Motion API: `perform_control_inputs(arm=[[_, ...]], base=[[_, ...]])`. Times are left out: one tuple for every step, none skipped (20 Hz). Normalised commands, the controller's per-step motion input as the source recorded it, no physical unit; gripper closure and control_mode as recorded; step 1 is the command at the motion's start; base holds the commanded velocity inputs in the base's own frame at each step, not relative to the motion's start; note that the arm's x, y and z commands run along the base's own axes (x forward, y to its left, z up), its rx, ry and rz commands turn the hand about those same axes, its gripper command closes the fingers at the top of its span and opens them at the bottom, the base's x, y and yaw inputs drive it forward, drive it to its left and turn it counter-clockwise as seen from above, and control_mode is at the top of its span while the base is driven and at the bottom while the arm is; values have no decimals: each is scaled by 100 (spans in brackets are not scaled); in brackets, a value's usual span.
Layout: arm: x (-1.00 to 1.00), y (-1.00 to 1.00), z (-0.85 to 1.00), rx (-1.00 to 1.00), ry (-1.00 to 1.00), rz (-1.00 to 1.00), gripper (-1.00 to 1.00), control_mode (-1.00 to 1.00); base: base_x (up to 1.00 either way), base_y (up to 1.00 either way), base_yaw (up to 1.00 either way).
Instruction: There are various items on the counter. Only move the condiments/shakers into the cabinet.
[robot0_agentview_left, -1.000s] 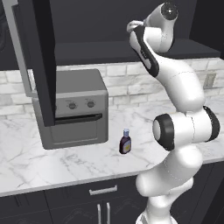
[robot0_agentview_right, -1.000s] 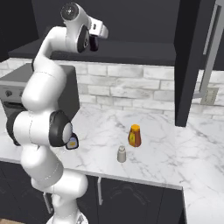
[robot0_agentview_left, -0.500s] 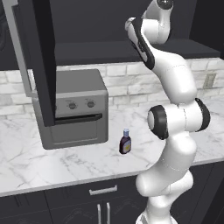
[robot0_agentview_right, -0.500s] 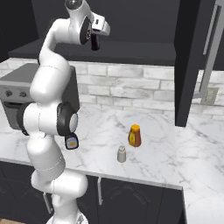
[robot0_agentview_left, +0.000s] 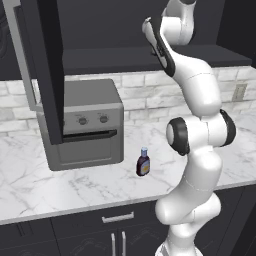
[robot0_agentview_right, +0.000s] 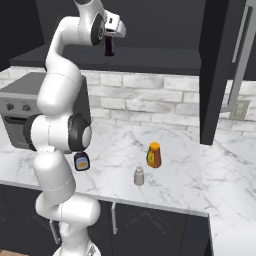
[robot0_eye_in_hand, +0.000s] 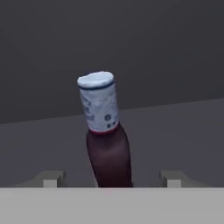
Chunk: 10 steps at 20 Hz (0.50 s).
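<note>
Gripper (robot0_eye_in_hand: 112, 181) spread wide at the cabinet (robot0_agentview_right: 165, 60) shelf, a dark bottle (robot0_eye_in_hand: 105, 135) between its tips.

Both fingertips (robot0_eye_in_hand: 52, 178) stand clear of the bottle's sides; whether it rests on the shelf is hard to tell, its base cut off. On the desk (robot0_agentview_right: 200, 170): one dark bottle (robot0_agentview_left: 143, 162), one pale shaker (robot0_agentview_right: 139, 176), one orange bottle (robot0_agentview_right: 154, 155). Three bottles in all.

Glossy grey-veined marble counter (robot0_agentview_left: 60, 185), matt dark cabinet shelf (robot0_agentview_left: 115, 59), smooth dark bottle (robot0_eye_in_hand: 109, 159)
</note>
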Motion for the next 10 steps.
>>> perform_control_inputs(arm=[[0, 0, 0, -1, -5, 0, -100, -100], [0, 0, 0, -3, -7, 0, -100, -100], [0, 0, 0, -5, -8, 0, -100, -100], [0, 0, 0, -4, -9, 0, -100, -100], [-5, 0, 0, -3, -10, 0, -100, -100], [-25, 1, 0, -3, -14, 0, -100, -100], [-46, 1, 0, -3, -14, 0, -100, -100], [-71, 0, 0, -4, -13, 0, -100, -100], [-100, 0, -7, -5, -14, 0, -100, -100], [-100, 0, -24, -7, -13, 0, -100, -100]], base=[[0, 0, 0], [0, 0, 0], [0, 0, 0], [0, 0, 0], [0, 0, 0], [0, 0, 0], [0, 0, 0], [0, 0, 0], [0, 0, 0], [0, 0, 0]])
